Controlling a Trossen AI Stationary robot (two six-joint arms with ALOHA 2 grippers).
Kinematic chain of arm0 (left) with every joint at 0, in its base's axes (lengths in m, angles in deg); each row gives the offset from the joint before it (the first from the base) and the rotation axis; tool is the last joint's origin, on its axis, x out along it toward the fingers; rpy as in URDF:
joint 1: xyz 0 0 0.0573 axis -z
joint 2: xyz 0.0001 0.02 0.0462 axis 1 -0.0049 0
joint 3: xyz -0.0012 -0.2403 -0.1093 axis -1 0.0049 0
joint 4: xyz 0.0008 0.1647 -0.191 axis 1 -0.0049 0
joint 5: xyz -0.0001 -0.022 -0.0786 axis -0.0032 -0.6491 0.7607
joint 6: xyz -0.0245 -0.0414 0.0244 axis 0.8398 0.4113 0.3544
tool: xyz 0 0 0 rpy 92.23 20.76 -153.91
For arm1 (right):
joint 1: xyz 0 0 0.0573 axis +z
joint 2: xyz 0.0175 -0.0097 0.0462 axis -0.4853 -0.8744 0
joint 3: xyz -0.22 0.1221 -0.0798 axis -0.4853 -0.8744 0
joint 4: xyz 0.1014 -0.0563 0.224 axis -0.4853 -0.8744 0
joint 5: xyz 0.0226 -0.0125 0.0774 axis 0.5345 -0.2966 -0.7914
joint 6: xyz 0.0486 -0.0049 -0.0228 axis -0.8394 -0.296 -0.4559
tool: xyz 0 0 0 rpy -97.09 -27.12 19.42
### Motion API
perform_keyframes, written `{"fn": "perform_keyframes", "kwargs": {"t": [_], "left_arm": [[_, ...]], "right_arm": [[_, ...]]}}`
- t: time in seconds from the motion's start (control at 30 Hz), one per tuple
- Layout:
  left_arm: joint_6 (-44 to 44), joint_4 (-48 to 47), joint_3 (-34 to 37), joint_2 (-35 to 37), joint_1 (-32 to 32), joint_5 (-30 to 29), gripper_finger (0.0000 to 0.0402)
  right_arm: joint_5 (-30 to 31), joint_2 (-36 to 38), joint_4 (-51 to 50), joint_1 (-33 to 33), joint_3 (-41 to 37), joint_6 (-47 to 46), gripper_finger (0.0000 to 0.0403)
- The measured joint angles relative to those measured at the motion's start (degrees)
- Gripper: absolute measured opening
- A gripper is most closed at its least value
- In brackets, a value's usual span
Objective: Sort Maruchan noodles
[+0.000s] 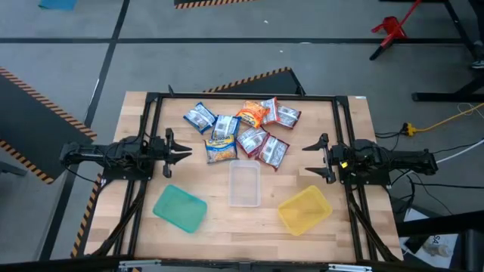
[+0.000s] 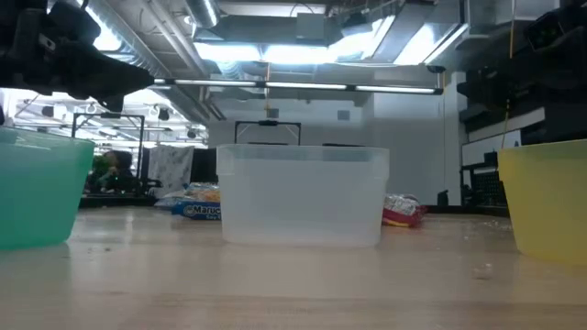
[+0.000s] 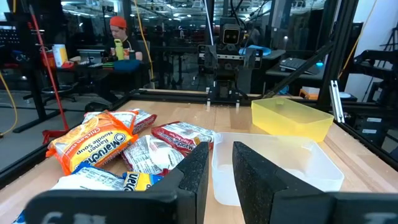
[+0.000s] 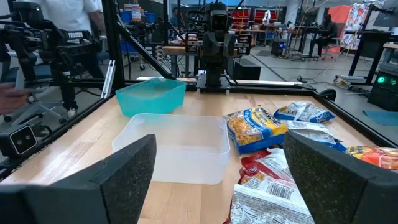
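Observation:
Several Maruchan noodle packets (image 1: 242, 132) lie in a loose pile on the table's far middle: blue-white ones (image 1: 200, 116), an orange one (image 1: 253, 113) and red-silver ones (image 1: 273, 151). They also show in the left wrist view (image 3: 99, 146) and the right wrist view (image 4: 258, 127). My left gripper (image 1: 187, 151) hovers at the pile's left, its fingers (image 3: 196, 174) nearly together and empty. My right gripper (image 1: 308, 159) hovers at the pile's right, open wide and empty (image 4: 217, 155).
Three shallow trays stand in a row on the near half of the table: teal (image 1: 180, 208), clear (image 1: 244, 183) and yellow (image 1: 304, 209). A black frame (image 1: 242, 97) runs around the table. People (image 3: 118, 37) are in the room beyond.

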Motion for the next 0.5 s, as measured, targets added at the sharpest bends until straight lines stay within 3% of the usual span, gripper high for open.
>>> {"fn": "perform_keyframes", "kwargs": {"t": [0.5], "left_arm": [[-1.0,0.1,0.0,0.0,0.0,-0.7,0.0066]], "right_arm": [[3.7,0.0,-0.1,0.0,0.0,0.0,0.034]]}}
